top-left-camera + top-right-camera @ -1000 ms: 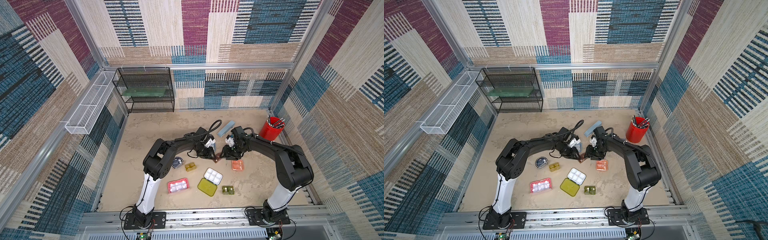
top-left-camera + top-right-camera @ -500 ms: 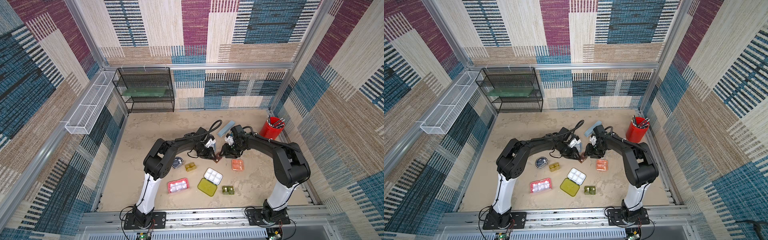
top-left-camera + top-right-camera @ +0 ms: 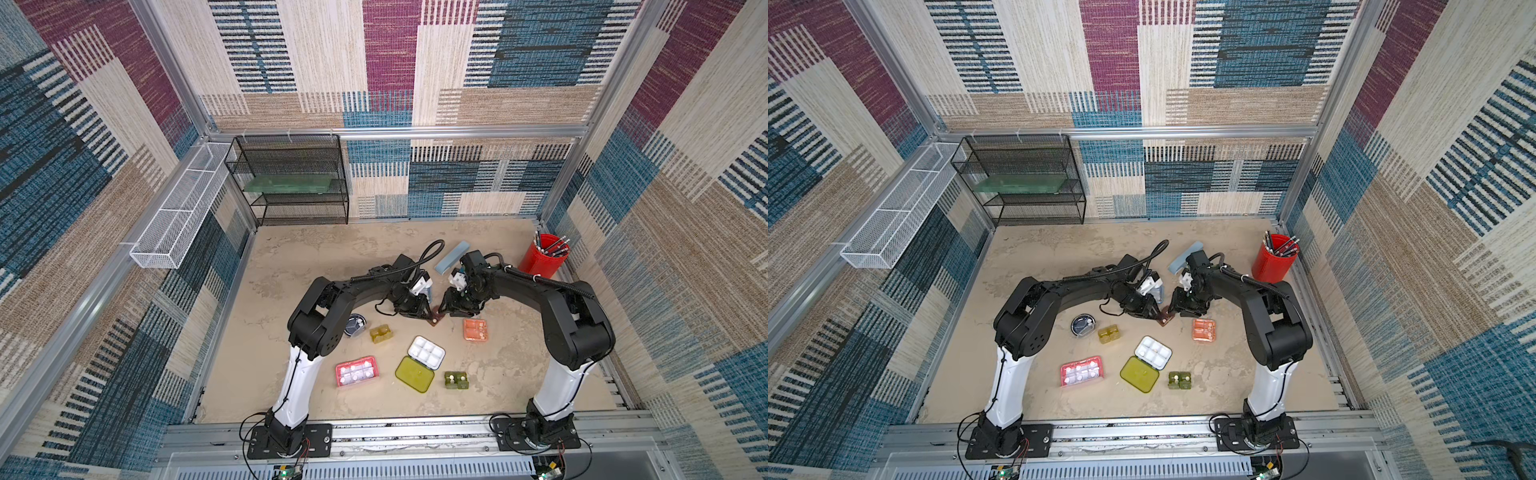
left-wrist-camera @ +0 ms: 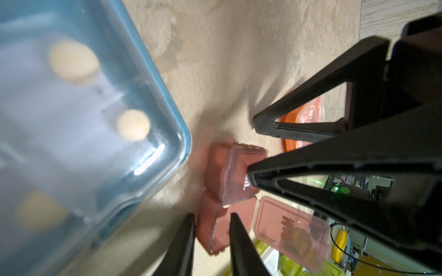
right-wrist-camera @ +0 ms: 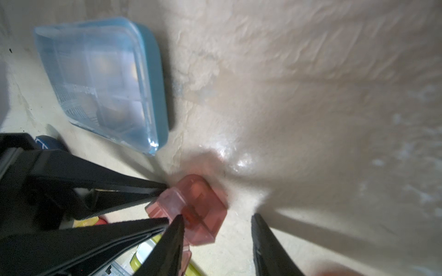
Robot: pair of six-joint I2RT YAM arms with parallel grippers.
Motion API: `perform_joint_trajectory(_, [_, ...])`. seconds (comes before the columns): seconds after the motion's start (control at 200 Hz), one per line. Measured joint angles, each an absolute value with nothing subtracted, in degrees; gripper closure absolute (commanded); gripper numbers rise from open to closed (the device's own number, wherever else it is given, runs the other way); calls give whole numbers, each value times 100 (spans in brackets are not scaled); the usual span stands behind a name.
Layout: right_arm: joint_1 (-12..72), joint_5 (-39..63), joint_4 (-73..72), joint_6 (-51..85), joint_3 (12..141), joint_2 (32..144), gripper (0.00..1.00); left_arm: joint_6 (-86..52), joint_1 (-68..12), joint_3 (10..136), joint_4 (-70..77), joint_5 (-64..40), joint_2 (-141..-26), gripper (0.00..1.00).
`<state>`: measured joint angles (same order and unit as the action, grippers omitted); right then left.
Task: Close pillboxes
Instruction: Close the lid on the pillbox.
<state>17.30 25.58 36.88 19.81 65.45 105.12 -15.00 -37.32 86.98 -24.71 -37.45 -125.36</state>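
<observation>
Robot laboratory test cell: silver aluminium-profile frame (image 3: 415, 132), patchwork woven-textile wall panels (image 3: 390, 50), beige mottled tabletop (image 3: 332, 257), bolted black-and-white robot arms (image 3: 299, 374).

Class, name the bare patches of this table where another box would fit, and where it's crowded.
Free: back left, between wire shelf and black pillbox; near right, beyond dark green pillbox. Crowded: from brown pillbox to pink pillbox.

- The brown box (image 4: 229, 181) sits mid-table, two clear lids up.
- The light blue box (image 5: 102, 81) lies just beside it, maybe shut.
- The yellow-green box (image 3: 414, 373) lies open, its white tray (image 3: 426, 352) showing.
- The orange box (image 3: 475, 330), pink box (image 3: 357, 371), amber box (image 3: 381, 333), dark green box (image 3: 456, 380) and round black box (image 3: 355, 325) lie apart nearby.
</observation>
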Motion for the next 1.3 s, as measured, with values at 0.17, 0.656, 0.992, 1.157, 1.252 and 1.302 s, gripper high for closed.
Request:
perform_joint_trajectory(0.17, [1728,2620,3649,1981,6539,10541,53,-1500,-3739,8731,-2491,-3754,-12558,71])
perform_joint_trajectory(0.656, [1717,2689,3588,1940,6613,10615,52,-1503,-3741,8772,-2491,-3787,-12599,71])
perform_joint_trajectory(0.992, [1562,2641,3721,1938,6700,10263,50,-1507,-3741,8871,-2598,-3758,-12628,71])
perform_joint_trajectory(1.157, [1535,2644,3728,1938,6626,10189,49,-1529,-3741,8871,-2596,-3763,-12626,68])
perform_joint_trajectory(1.252, [1525,2644,3732,1938,6569,10123,47,-1549,-3741,8868,-2596,-3760,-12608,65])
perform_joint_trajectory(1.302, [1514,2646,3730,1938,6545,10082,47,-1573,-3741,8866,-2596,-3741,-12591,65])
